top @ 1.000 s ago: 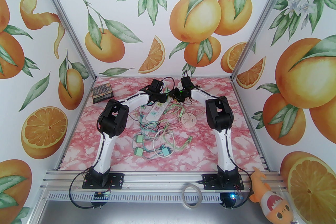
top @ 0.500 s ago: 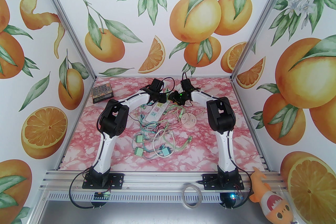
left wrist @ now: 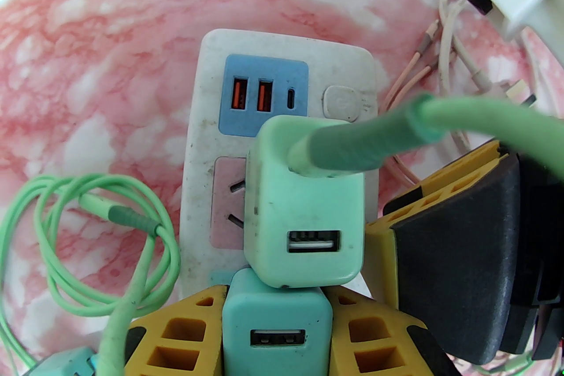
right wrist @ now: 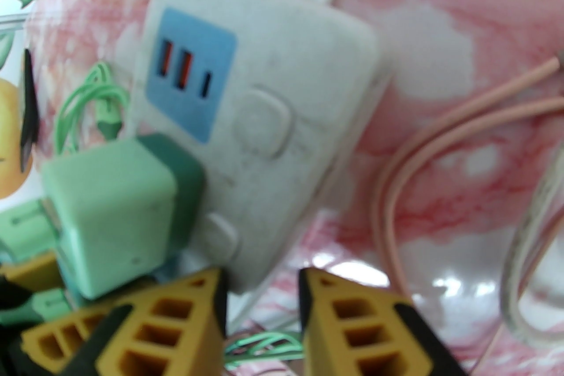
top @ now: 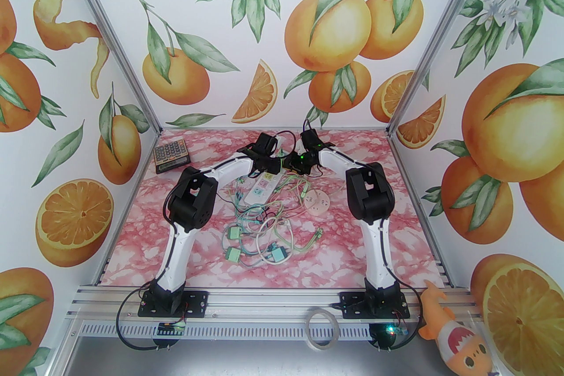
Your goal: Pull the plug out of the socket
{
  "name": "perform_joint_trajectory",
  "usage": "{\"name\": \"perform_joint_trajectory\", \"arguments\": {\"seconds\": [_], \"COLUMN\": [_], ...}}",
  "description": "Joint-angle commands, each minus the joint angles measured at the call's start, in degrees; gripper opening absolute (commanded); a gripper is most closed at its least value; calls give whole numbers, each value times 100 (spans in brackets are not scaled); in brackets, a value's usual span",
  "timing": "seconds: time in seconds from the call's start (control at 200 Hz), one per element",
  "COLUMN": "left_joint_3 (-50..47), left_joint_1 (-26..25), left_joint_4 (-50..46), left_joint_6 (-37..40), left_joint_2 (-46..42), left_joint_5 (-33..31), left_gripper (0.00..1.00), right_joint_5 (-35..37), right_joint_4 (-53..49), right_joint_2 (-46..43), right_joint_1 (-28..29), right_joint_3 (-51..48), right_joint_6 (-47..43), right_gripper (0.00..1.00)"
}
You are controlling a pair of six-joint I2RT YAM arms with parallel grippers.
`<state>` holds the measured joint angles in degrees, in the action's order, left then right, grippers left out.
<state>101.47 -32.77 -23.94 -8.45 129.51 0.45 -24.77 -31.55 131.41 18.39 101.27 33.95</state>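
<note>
Top external view: how do the arms stand?

Both are bent at raised elbows and reach inward. The left arm [top: 229,167] and right arm [top: 339,160] have their wrists close together over the 12 o'clock end of the power strip [top: 261,188].

What does the left gripper have?

In the left wrist view the left gripper [left wrist: 277,303] points down at the strip. Its yellow fingers [left wrist: 176,334] are pressed against both sides of the teal plug [left wrist: 276,321]. Whether that plug's pins sit in the socket is hidden.

And around it?

A mint plug [left wrist: 304,206] sits on the strip at 12 o'clock of the teal one, touching it. A green cable [left wrist: 352,140] runs from its top toward 3 o'clock.

The right gripper?

In the right wrist view the right gripper [right wrist: 262,277] is tilted, with the strip's near edge at 12 o'clock of its tips and the mint plug at 10 o'clock. A narrow gap shows between the fingers; whether they pinch that edge I cannot tell. In the left wrist view one of its fingers [left wrist: 445,233] stands just beside the mint plug, at 3 o'clock.
</note>
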Motion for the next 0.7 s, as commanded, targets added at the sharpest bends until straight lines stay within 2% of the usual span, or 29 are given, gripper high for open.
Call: {"name": "perform_joint_trajectory", "arguments": {"seconds": [0.0,0.125,0.46,0.616,0.696], "left_joint_3": [39,72,367,306,302], "left_joint_1": [-203,-165,335,324,231], "left_joint_4": [22,-18,-93,-76,-144], "left_joint_6": [231,36,-904,-761,-476], "left_joint_2": [-253,-294,-438,-509,-550], "left_joint_5": [-129,-27,1160,1103,870], "left_gripper": [22,21,21,21,21], "right_joint_5": [617,702,932,926,898], "right_joint_4": [-800,-865,-1041,-1046,-1046], "right_joint_2": [388,392,396,351,348], "right_joint_1": [24,37,59,59,59], "right_joint_3": [-72,-14,-20,-6,22], "right_joint_6": [-137,-177,-258,-253,-244], "right_gripper": [32,32,31,31,31]}}
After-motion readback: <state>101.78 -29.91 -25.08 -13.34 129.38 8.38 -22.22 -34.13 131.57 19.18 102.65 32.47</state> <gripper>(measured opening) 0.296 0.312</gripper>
